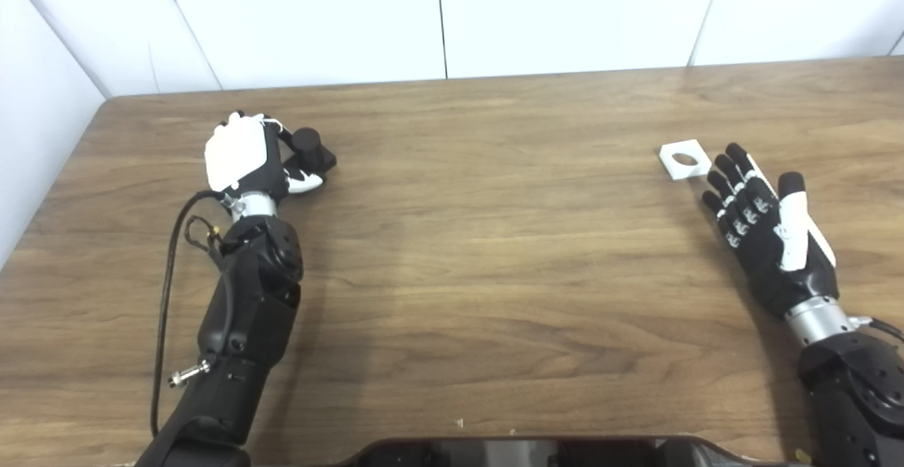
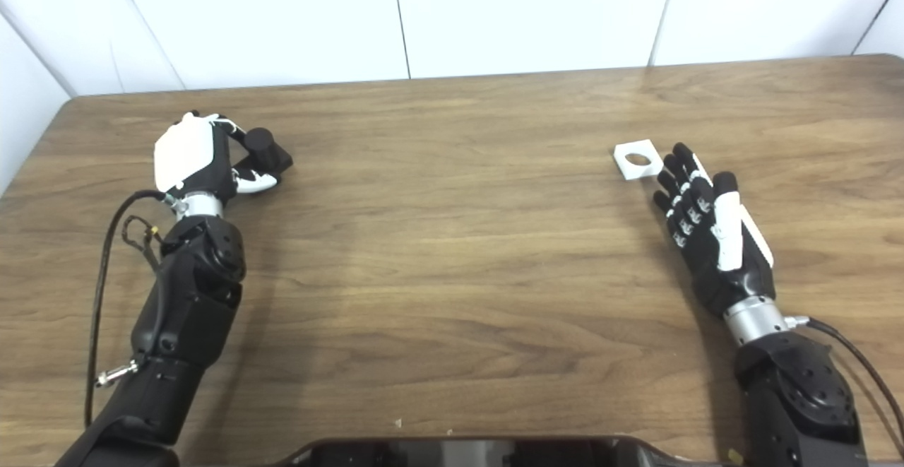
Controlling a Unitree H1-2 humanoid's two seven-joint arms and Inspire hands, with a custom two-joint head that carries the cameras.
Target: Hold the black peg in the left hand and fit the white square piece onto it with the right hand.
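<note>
The black peg [image 1: 311,148], a short cylinder on a square base, stands on the wooden table [image 1: 494,255] at the left. My left hand [image 1: 244,156] is curled around it, fingers behind and thumb in front of its base. The white square piece [image 1: 684,159], with a round hole in it, lies flat at the right. My right hand [image 1: 766,227] is open with its fingers stretched out, palm up, and its fingertips [image 1: 727,160] are just right of the piece, near its edge. The piece also shows in the right eye view [image 2: 637,159].
White wall panels [image 1: 438,15] stand behind the table's far edge and along its left side. A dark part of my body [image 1: 522,453] shows at the bottom edge. A black cable [image 1: 169,276] loops beside my left forearm.
</note>
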